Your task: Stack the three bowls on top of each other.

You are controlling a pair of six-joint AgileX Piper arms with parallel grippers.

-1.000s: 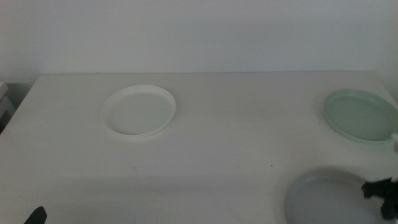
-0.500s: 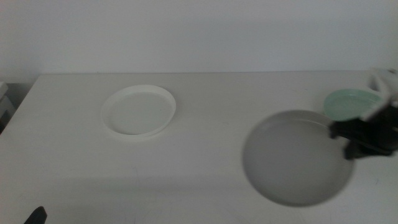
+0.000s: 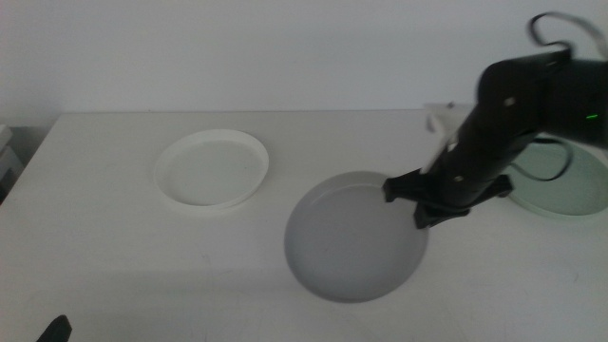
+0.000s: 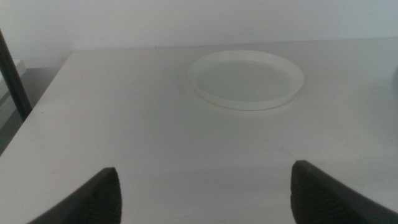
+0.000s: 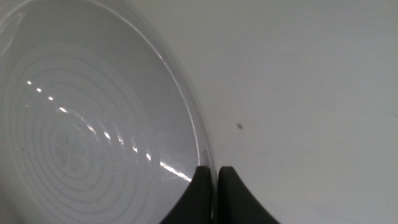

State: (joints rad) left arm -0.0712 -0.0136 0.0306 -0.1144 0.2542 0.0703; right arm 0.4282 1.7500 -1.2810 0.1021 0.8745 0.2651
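Observation:
My right gripper (image 3: 425, 207) is shut on the right rim of the grey bowl (image 3: 356, 237) and holds it above the middle of the table. In the right wrist view the jaws pinch the rim of the grey bowl (image 5: 81, 124) at the gripper (image 5: 216, 180). The white bowl (image 3: 211, 171) sits on the table at the back left; it also shows in the left wrist view (image 4: 246, 79). The mint green bowl (image 3: 570, 190) sits at the right, partly hidden behind my right arm. My left gripper (image 4: 205, 193) is open and empty at the front left, far from the white bowl.
The white table (image 3: 114, 256) ends at a pale wall behind. A dark stand (image 4: 13, 74) rises beyond the table's left edge in the left wrist view.
My right gripper has carried the grey bowl from the front right corner leftwards to the table's middle. The left arm has not moved.

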